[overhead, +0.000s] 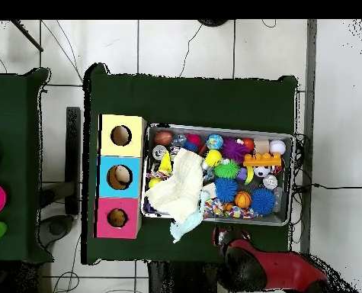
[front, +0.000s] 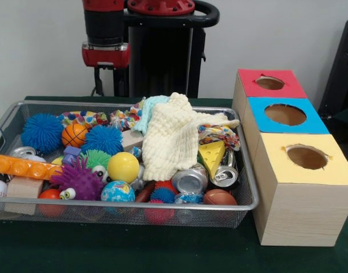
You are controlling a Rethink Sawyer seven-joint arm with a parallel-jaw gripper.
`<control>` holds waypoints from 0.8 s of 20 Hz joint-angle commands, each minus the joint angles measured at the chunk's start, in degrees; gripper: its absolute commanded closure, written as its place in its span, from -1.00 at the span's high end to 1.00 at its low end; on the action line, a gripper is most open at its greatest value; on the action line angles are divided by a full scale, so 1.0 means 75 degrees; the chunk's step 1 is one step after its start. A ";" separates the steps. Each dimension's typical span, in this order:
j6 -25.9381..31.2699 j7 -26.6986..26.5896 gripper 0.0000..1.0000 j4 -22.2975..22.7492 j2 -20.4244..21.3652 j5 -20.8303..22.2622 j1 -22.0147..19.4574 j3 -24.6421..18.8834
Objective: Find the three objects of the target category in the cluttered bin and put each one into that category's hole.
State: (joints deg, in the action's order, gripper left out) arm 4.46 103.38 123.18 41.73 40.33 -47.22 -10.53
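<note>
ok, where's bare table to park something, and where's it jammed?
Free: green table strip in front of the wire bin, and in the overhead view the band between bin and table edge opposite the robot. Tight: gap between bin and the hole boxes. Bin itself is packed; the cream cloth covers part of the half nearest the hole boxes.

A silver wire-mesh bin sits heaped with toys, cans and a cream cloth. Just beside it stands a wooden box with round holes topped red, blue and yellow.
</note>
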 commanded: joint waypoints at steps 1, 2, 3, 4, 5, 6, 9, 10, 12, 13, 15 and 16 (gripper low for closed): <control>0.0413 0.0890 1.00 -0.0227 0.0187 -0.0574 0.0368 -0.0320; 0.0492 0.0890 1.00 -0.0232 0.0238 -0.0667 0.0423 -0.0333; 0.0558 0.0877 1.00 -0.0223 0.0289 -0.0760 0.0425 -0.0376; 0.0589 0.0876 1.00 -0.0190 0.0324 -0.0843 0.0440 -0.0393; 0.0630 0.0860 1.00 -0.0126 0.0393 -0.0915 0.0401 -0.0435; 0.0692 0.0823 1.00 -0.0096 0.0454 -0.0994 0.0383 -0.0474; 0.0961 0.0666 1.00 -0.0052 0.0659 -0.1243 0.0356 -0.0585; 0.1066 0.0605 1.00 -0.0048 0.0741 -0.1325 0.0363 -0.0606; 0.1349 0.0450 1.00 -0.0052 0.0939 -0.1523 0.0355 -0.0686; 0.1504 0.0370 1.00 -0.0041 0.1070 -0.1620 0.0357 -0.0724; 0.1800 0.0246 1.00 -0.0044 0.1298 -0.1808 0.0388 -0.0776; 0.1939 0.0190 1.00 -0.0059 0.1386 -0.1896 0.0398 -0.0811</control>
State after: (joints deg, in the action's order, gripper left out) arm 8.43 103.38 123.54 47.56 31.27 -44.34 -11.15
